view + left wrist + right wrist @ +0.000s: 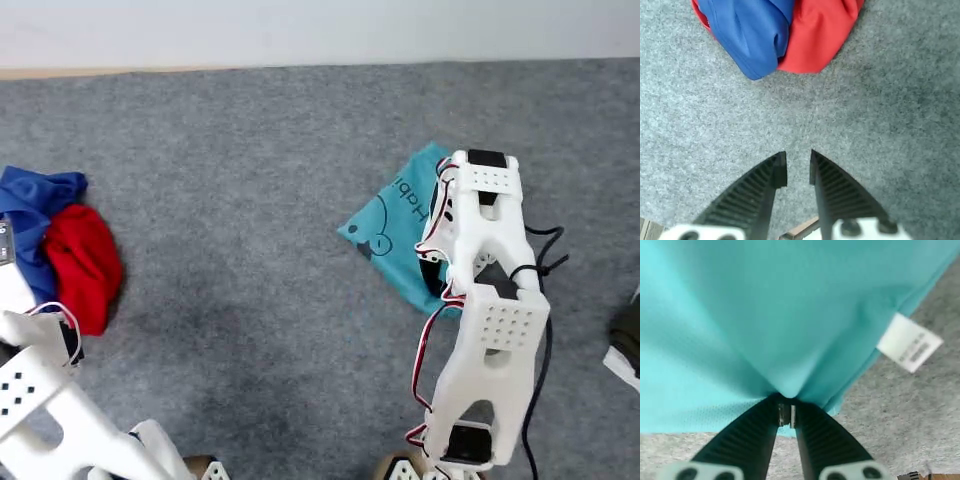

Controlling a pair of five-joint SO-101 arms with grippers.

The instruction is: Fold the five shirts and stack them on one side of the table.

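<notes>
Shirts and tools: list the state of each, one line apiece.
right tool: shut on teal shirt
left tool: slightly open, empty
teal shirt: pinched, rumpled
blue shirt: crumpled, unfolded, against red shirt
red shirt: crumpled, unfolded

table (250,330): grey felt | teal shirt (395,235) mid-right | blue shirt (35,200), red shirt (85,265) touching, left edge

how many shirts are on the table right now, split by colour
blue shirt: 1
red shirt: 1
teal shirt: 1
dark cloth at the table's right edge: 1, too cut off to call a shirt
total: 3 clear shirts, 4 cloth items if the dark one counts
</notes>
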